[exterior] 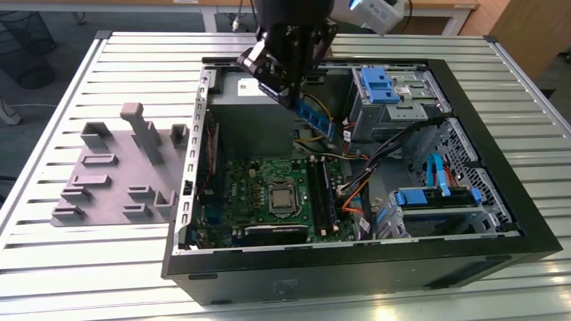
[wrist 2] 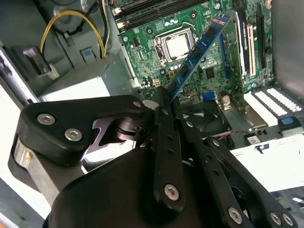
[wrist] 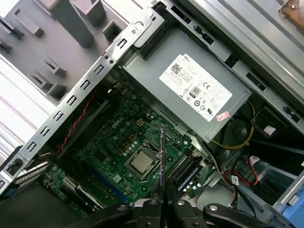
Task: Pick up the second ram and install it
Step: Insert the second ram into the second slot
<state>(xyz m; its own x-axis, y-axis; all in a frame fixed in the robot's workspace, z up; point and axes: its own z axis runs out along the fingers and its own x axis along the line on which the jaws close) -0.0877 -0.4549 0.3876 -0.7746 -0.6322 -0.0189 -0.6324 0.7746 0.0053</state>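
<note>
Holder blocks: a grey plastic holder (exterior: 120, 170) with upright blocks is seen on the slatted table (exterior: 80, 261), at the exterior view's left, just beside the open computer case (exterior: 357, 264); it is also seen in the first wrist view (wrist: 57, 42), beyond the case's edge rail.

Motherboard: the large green motherboard (exterior: 267, 194) lies flat in the case floor, with the filled processor socket (exterior: 283, 198) near its middle (the socket is also seen in both wrist views (wrist 2: 176, 46) (wrist: 141, 163)).

Power supply: a grey box with a pale label (wrist: 190, 85) is set at the far side of the case, next to the motherboard.

Gripper: the gripper (exterior: 287, 93) is held above the far part of the case interior, over the power supply end. In the first wrist view its fingers (wrist: 152, 209) are clenched on the stick's upper end – the stick is pinched between them.

Second ram: the second ram (exterior: 319, 120), a thin blue-green stick with black chips, is carried in the air by the gripper, slanting down towards the exterior view's right. In the second wrist view (wrist 2: 199, 47) it is seen tilted above the motherboard, apart from it; in the first wrist view (wrist: 162, 156) it is seen edge-on.

Memory slots: long black slots (exterior: 323, 194) run just right of the socket.

Drive bays: blue-tabbed metal cages (exterior: 392, 93) – far and near (exterior: 437, 200) – are fixed at the exterior view's right of the case.
</note>
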